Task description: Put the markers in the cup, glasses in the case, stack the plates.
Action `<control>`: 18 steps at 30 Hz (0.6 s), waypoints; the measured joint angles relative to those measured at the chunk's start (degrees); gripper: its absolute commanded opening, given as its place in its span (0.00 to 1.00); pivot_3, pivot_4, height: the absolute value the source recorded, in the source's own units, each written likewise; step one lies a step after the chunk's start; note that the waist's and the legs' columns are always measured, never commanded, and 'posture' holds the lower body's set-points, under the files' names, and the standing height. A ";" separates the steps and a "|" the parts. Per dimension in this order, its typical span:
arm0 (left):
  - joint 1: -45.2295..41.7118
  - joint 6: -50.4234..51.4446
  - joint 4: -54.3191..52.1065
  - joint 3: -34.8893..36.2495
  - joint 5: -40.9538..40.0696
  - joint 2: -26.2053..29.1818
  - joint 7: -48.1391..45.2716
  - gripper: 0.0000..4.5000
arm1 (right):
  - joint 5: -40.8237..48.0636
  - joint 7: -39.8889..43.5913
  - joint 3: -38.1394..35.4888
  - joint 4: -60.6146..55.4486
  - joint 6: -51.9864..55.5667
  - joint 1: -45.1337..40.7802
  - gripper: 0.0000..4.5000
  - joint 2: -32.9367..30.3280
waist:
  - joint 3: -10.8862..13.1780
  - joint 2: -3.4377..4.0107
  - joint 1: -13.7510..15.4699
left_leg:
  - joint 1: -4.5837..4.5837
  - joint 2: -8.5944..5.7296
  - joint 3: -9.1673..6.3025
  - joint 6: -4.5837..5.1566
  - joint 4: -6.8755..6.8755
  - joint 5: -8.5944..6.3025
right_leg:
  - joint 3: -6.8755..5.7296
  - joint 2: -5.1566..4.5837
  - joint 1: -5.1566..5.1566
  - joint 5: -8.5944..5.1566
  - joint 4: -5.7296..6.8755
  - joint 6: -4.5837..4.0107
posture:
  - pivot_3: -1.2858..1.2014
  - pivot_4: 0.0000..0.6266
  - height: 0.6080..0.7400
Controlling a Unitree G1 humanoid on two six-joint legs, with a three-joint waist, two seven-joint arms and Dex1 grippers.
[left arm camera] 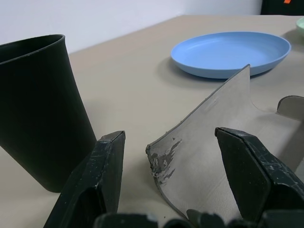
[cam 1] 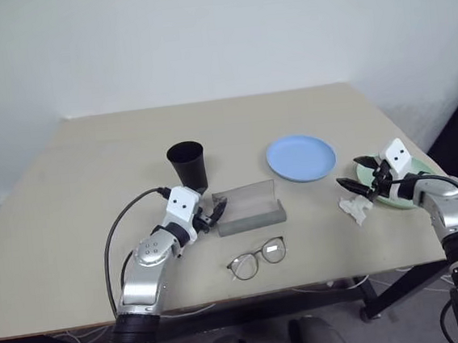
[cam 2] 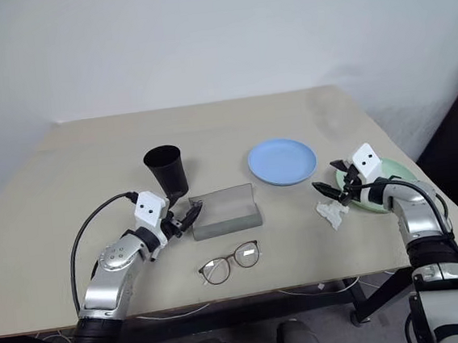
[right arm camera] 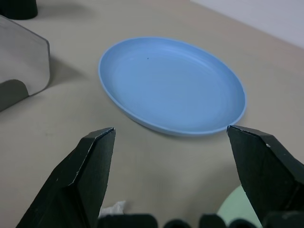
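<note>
The left gripper point(cam 1: 214, 214) reaches forward and inward, low over the table point(cam 1: 68, 187), its fingers spread apart around the raised lid edge of the grey case point(cam 1: 250, 208), which lies open between the black cup point(cam 1: 188, 166) and the wire-framed glasses point(cam 1: 257, 258). The right gripper point(cam 1: 357, 174) angles inward, jaws wide apart and holding nothing, above the mint plate point(cam 1: 406, 195) and crumpled tissue point(cam 1: 353, 208), facing the light blue plate point(cam 1: 301, 157).

both arms reach forward — left gripper point(cam 1: 214, 214) and right gripper point(cam 1: 357, 174) agape.
</note>
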 measured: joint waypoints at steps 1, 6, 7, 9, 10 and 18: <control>0.00 0.00 0.00 0.00 0.00 0.00 -0.01 0.71 | -0.06 -0.10 0.00 0.00 -0.06 0.00 0.91 0.00 | 0.00 0.00 0.00 | 0.00 0.00 0.00 0.00 0.00 0.00 | 0.00 0.00 0.00 0.00 0.00 0.00 | 0.52 0.00 0.94; -0.17 -0.02 0.03 -0.10 0.01 0.18 -0.58 0.71 | -0.13 -0.53 -0.46 -0.06 -0.30 0.07 0.91 -0.03 | 0.00 0.00 0.00 | 0.01 0.01 0.00 0.00 0.00 0.00 | 0.00 0.00 0.00 0.00 0.00 0.00 | 0.52 0.00 0.94; -0.26 -0.02 0.08 -0.10 0.01 0.31 -0.63 0.71 | -0.13 -0.62 -0.49 -0.15 -0.30 0.19 0.91 -0.04 | 0.00 0.00 0.00 | 0.01 0.01 0.00 0.00 0.00 0.00 | 0.00 0.00 0.00 0.00 0.00 0.00 | 0.52 0.00 0.94; -0.57 -0.03 0.28 -0.09 0.00 0.58 -0.70 0.71 | -0.13 -0.87 -0.52 -0.21 -0.30 0.47 0.91 -0.04 | 0.00 0.00 0.00 | 0.00 0.00 0.00 0.00 0.00 0.00 | 0.00 0.00 0.00 0.00 -0.01 0.00 | 0.52 0.00 0.94; -0.75 -0.05 0.43 -0.09 0.00 0.72 -0.76 0.71 | -0.13 -0.99 -0.52 -0.21 -0.30 0.53 0.91 -0.04 | 0.00 0.00 0.00 | 0.01 0.00 0.01 0.00 0.00 0.00 | 0.00 0.00 0.00 0.00 -0.01 0.00 | 0.52 0.00 0.94; -1.72 -0.11 1.05 -0.13 -0.15 2.09 -3.44 0.71 | -0.13 -2.46 -0.64 -3.16 0.32 1.77 0.91 -0.05 | 0.00 0.00 0.01 | 0.00 0.01 0.00 0.00 -0.01 0.00 | 0.00 0.00 -0.01 0.00 0.00 0.00 | 0.52 0.00 0.94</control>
